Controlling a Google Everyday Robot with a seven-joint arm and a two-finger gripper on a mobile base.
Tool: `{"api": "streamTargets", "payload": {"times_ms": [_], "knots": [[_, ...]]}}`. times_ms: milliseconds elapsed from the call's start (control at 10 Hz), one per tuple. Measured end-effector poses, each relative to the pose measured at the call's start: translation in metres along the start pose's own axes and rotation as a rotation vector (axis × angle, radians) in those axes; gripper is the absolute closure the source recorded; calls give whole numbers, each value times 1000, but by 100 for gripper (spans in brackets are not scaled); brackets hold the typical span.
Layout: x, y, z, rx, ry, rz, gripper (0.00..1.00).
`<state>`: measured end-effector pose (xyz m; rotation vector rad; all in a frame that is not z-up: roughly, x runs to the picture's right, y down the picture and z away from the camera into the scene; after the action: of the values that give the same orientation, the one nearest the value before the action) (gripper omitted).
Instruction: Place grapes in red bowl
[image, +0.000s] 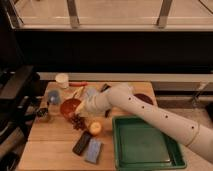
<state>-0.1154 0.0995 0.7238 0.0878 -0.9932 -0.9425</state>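
The red bowl (69, 106) stands on the left part of the wooden table (55, 150). The grapes (77, 122), a dark red-purple cluster, are just in front of and to the right of the bowl, at its rim and low over the table. My gripper (84, 113) is at the end of the white arm that reaches in from the lower right. It sits right above the grapes, next to the bowl's right edge. The arm's end hides how the gripper meets the grapes.
A green tray (172, 161) fills the table's right front. A yellow-orange fruit (95, 128), a black flat object (81, 143) and a blue sponge (93, 150) lie in front of the grapes. A blue cup (53, 96), white cup (62, 80) and dark purple bowl (145, 98) stand behind.
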Motion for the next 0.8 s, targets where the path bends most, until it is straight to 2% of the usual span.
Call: {"api": "streamTargets", "payload": {"times_ms": [100,200,600,800], "knots": [[17,3,0,-2,-4,18,100],[26,3,0,-2,-6,26,100],[30,5,0,-2,-5,32,100],[36,0,-6,-17,25,2,100]]}}
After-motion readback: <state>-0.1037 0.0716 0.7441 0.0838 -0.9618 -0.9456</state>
